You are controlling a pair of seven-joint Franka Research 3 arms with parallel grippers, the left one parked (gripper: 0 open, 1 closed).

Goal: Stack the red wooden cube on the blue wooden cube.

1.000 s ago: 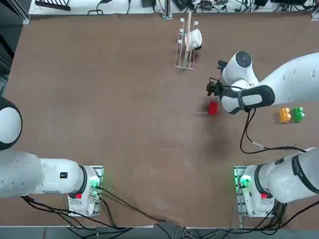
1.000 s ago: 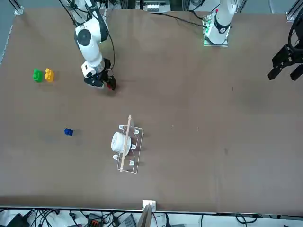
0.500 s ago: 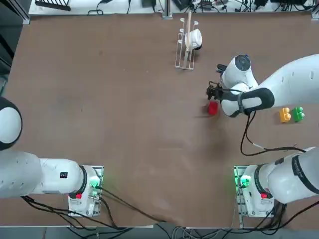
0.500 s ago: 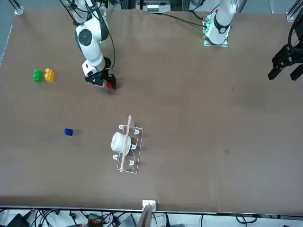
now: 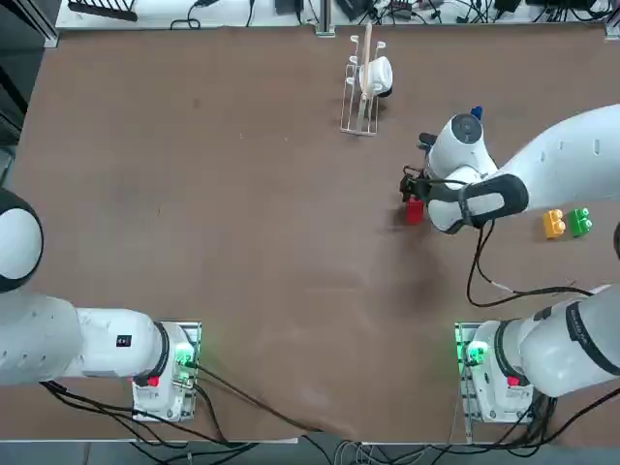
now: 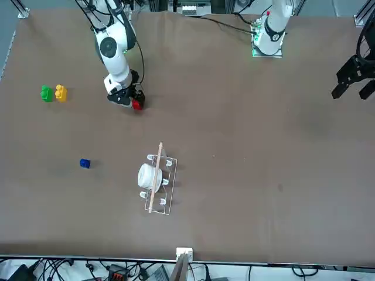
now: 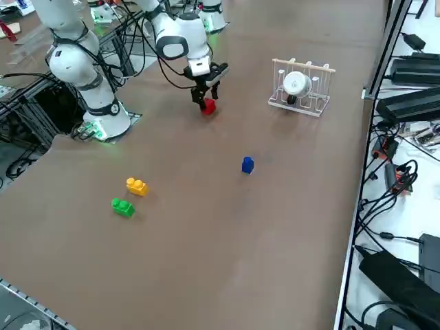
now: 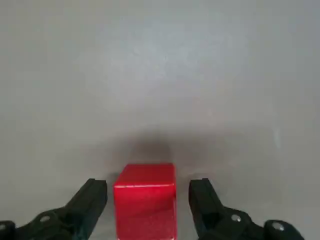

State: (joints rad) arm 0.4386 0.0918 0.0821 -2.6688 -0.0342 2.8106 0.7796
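Right gripper (image 8: 148,207) open, low over the table (image 5: 242,194), fingers (image 8: 87,202) either side of the red wooden cube (image 8: 145,200), gaps showing, no contact. Cube sits on the table. Blue wooden cube (image 7: 247,164) well apart, alone. Orange block (image 7: 136,185) and green block (image 7: 122,206) side by side. Rack (image 7: 300,88) with white cup beyond.

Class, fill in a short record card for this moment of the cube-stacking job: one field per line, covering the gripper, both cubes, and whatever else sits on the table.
right gripper: open, low over the table, one finger each side of the red cube
red wooden cube: on the table between the fingers, gaps on both sides
blue wooden cube: alone on the table, apart from the gripper, nothing on it
orange block: beside the green block
rack: holds a white cup
stacking: not yet done
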